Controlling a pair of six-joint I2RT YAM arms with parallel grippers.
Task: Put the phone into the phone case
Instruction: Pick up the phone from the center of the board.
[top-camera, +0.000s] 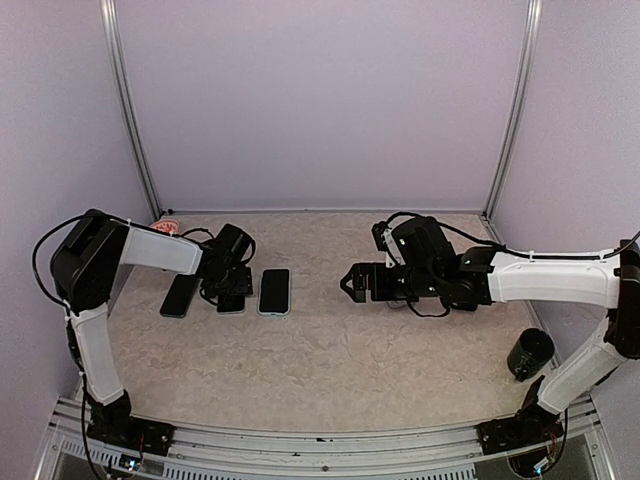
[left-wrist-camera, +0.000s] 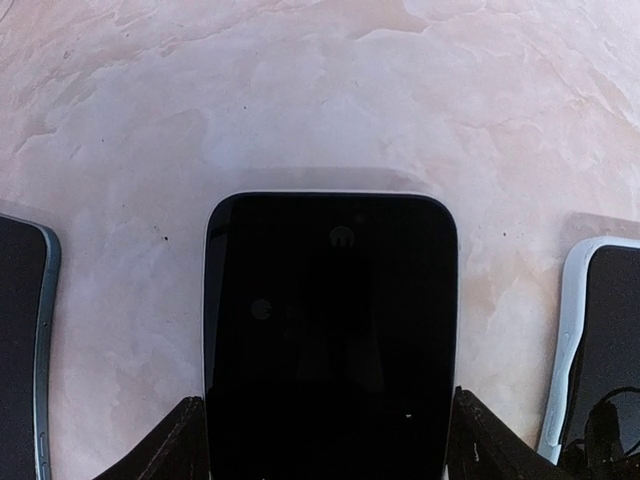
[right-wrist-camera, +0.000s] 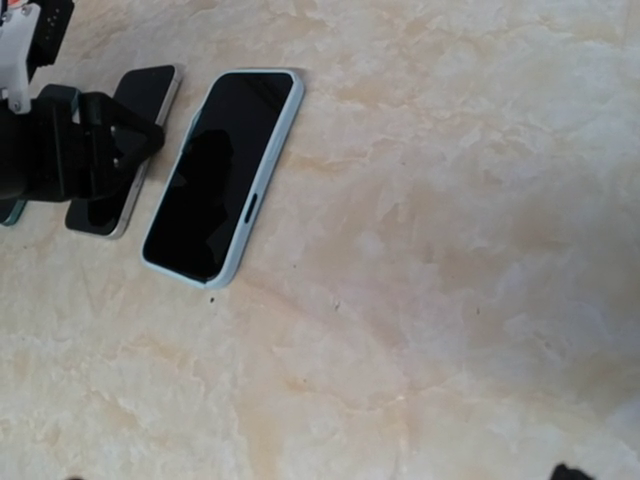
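A black phone (left-wrist-camera: 330, 330) lies flat on the table between my left gripper's fingers (left-wrist-camera: 180, 450), which touch its two long sides. In the top view it sits under my left gripper (top-camera: 228, 290). To its right lies a pale blue-rimmed phone case (top-camera: 274, 291) with a glossy dark face, also in the left wrist view (left-wrist-camera: 600, 340) and the right wrist view (right-wrist-camera: 225, 170). To its left lies a dark flat piece with a grey rim (top-camera: 180, 296). My right gripper (top-camera: 352, 282) is open and empty above the table, right of the pale case.
A black cup (top-camera: 530, 352) stands at the right, near the right arm. A small red and white object (top-camera: 165, 228) lies at the back left corner. Frame posts and walls close the back and sides.
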